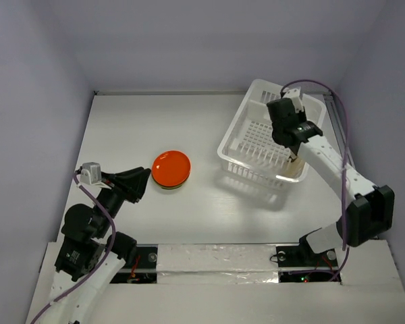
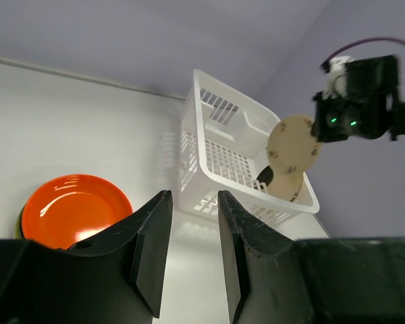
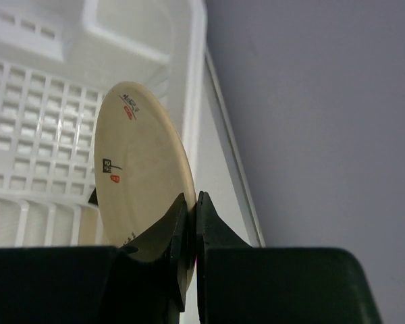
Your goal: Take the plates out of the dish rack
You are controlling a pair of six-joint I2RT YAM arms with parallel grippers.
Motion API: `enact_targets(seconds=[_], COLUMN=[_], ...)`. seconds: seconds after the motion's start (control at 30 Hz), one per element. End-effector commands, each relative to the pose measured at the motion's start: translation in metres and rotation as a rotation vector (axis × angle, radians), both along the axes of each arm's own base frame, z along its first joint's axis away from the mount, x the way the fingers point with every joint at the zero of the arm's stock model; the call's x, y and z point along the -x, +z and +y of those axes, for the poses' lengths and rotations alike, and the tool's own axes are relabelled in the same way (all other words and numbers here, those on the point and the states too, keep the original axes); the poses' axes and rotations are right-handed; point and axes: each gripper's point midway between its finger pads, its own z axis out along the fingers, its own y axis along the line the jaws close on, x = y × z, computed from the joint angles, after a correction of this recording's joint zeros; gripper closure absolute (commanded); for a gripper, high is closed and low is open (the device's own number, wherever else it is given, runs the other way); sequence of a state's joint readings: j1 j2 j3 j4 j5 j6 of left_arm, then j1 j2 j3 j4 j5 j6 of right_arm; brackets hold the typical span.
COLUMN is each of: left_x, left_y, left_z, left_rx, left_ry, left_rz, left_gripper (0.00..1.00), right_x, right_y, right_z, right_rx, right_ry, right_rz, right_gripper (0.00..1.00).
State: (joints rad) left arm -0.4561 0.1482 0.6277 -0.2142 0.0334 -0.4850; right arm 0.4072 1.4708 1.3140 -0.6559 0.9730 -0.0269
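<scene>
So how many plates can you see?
At least 4: an orange plate on the table with another under it, a cream plate pinched in the right fingers over the dish rack, and another cream one in the rack. More may hide under the orange one.

White table (image 1: 216,216), pale lavender walls (image 1: 189,40)

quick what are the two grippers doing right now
Left gripper: open, holding nothing.
Right gripper: shut on the rim of a cream plate, over the dish rack.

A white table (image 1: 142,128) stands boxed in by pale lavender walls (image 1: 189,40) at the back and both sides. Crinkled silver tape (image 1: 216,260) runs along its near edge.
</scene>
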Motion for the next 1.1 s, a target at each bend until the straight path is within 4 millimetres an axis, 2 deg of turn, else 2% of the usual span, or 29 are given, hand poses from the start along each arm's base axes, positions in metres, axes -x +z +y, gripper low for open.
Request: enact_targets(seconds=[0.0,0.03,0.07,0.1,0.13,0.2,0.27,0.3,0.33,0.4,0.43,0.47,0.5,0.53,0.63,0.67,0.73,0.77,0.87,0.9,1.07], left_x=[-0.004,-0.005,-0.005,-0.005,-0.005,-0.006,-0.008,-0.009,-0.009,-0.01,-0.01,-0.011,-0.011,-0.011,-0.012,-0.011,-0.011,-0.012,-0.012,-0.011,-0.011], left_y=[0.005,0.005,0.005,0.005,0.004,0.003,0.002,0.001,0.0,0.0,-0.001,-0.001,0.0,0.0,0.0,0.0,0.0,-0.001,-0.001,-0.001,0.0], left_z=[-0.003,-0.003,-0.003,-0.004,-0.004,-0.005,-0.004,-0.004,-0.004,-0.004,-0.004,-0.001,-0.001,-0.001,0.001,0.001,0.001,0.0,0.0,-0.001,-0.002], left_rx=[0.007,0.007,0.007,0.007,0.004,0.001,0.0,-0.003,-0.003,-0.006,-0.006,-0.006,-0.005,-0.005,-0.004,-0.004,-0.004,-0.004,-0.005,-0.006,-0.004], left_ry=[-0.008,-0.008,-0.008,-0.008,-0.009,-0.01,-0.003,-0.003,-0.003,0.002,0.003,0.015,0.019,0.019,0.026,0.026,0.026,0.023,0.02,0.016,0.013], left_rz=[-0.019,-0.017,-0.017,-0.017,-0.015,-0.01,-0.005,-0.002,0.0,0.006,0.007,0.007,0.006,0.006,0.006,0.006,0.006,0.006,0.006,0.007,0.003], left_gripper=[0.7,0.7,0.7,0.7,0.7,0.7,0.7,0.71,0.71,0.71,0.71,0.71,0.71,0.71,0.71,0.71,0.71,0.71,0.71,0.71,0.71], right_x=[0.016,0.019,0.023,0.025,0.024,0.025,0.025,0.024,0.024,0.031,0.024,0.024,0.029,0.024,0.028,0.02,0.02,0.016,0.012,0.011,0.019], right_y=[0.09,0.094,0.111,0.117,0.118,0.129,0.133,0.128,0.132,0.124,0.112,0.102,0.093,0.066,0.045,0.026,0.009,-0.008,-0.028,-0.03,-0.061], right_z=[-0.009,-0.002,0.003,0.01,0.034,0.066,0.133,0.156,0.188,0.239,0.269,0.288,0.313,0.34,0.389,0.402,0.42,0.427,0.435,0.437,0.447], right_rx=[-0.096,-0.124,-0.189,-0.229,-0.305,-0.458,-0.673,-0.729,-0.819,-0.91,-0.938,-0.966,-0.984,-0.986,-1.017,-1.013,-1.037,-1.038,-1.031,-1.032,-1.084], right_ry=[-0.087,-0.059,-0.049,-0.023,0.065,0.165,0.374,0.428,0.521,0.615,0.657,0.673,0.706,0.724,0.758,0.743,0.742,0.723,0.715,0.715,0.698], right_rz=[-0.297,-0.3,-0.361,-0.377,-0.373,-0.416,-0.401,-0.381,-0.376,-0.326,-0.282,-0.248,-0.208,-0.145,-0.082,-0.055,-0.016,0.005,0.033,0.035,0.105], right_gripper=[1.0,1.0,1.0,1.0,1.0,1.0,1.0,1.0,1.0,1.0,1.0,1.0,1.0,1.0,1.0,1.0,1.0,1.0,1.0,1.0,1.0])
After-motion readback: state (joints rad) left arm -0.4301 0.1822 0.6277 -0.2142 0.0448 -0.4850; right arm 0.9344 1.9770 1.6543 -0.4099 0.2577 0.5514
